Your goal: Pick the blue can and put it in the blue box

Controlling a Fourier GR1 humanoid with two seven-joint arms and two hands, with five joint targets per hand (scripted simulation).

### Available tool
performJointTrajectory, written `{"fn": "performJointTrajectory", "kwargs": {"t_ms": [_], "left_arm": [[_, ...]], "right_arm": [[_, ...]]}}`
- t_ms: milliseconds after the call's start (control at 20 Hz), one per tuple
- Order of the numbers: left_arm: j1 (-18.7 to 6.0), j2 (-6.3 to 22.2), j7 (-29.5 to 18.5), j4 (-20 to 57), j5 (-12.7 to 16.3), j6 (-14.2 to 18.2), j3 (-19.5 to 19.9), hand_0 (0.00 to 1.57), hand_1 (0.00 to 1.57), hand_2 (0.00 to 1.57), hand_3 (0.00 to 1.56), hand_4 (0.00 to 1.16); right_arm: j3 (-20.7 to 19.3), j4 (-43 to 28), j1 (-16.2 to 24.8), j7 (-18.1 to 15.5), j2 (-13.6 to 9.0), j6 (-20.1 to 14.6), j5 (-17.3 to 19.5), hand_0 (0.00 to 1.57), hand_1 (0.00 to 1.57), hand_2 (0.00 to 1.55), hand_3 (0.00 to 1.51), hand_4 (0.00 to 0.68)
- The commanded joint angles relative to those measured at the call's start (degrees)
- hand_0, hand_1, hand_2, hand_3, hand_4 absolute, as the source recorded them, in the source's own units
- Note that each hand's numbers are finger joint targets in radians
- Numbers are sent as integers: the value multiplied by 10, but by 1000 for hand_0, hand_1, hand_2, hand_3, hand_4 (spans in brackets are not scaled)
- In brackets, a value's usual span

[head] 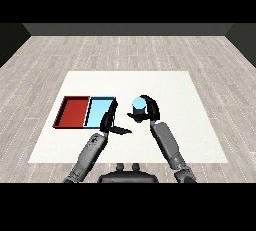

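Observation:
The blue can (138, 106) stands upright just right of the trays, near the middle of the table. My right hand (149, 109) is curled round it, fingers over its top right and thumb low on its left. The light blue tray (98, 113) lies to the left of the can, next to the red tray (73, 112). My left hand (110, 121) hovers at the light blue tray's right edge, fingers straight and pointing up, thumb stretched out to the right.
The white table (165, 87) spreads out behind and to the right of the can. Both trays lie on its left half. Grey plank floor surrounds the table.

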Motion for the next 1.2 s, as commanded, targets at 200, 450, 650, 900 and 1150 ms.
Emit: {"fn": "performJointTrajectory", "kwargs": {"t_ms": [200,450,650,900,1150], "left_arm": [[-25,0,-18,57,45,54,-60,0,0,0,0,0],[-44,0,-6,72,68,47,-68,0,0,0,0,0],[-48,0,-16,76,77,79,-85,0,0,0,0,0],[-99,0,-46,147,131,80,-100,0,0,0,0,0],[-67,0,-49,136,122,70,-95,0,0,0,0,0]], "right_arm": [[29,12,-17,-7,1,4,-30,1419,1419,1456,1365,555],[51,-35,21,-6,1,-12,-30,1447,1447,1467,1371,553],[57,71,-48,-51,1,-25,-64,1438,1438,1464,1373,564],[66,29,-26,-22,1,-13,-42,1446,1446,1464,1374,555],[132,45,-69,-35,1,-80,-96,1420,1420,1457,1363,559]]}}
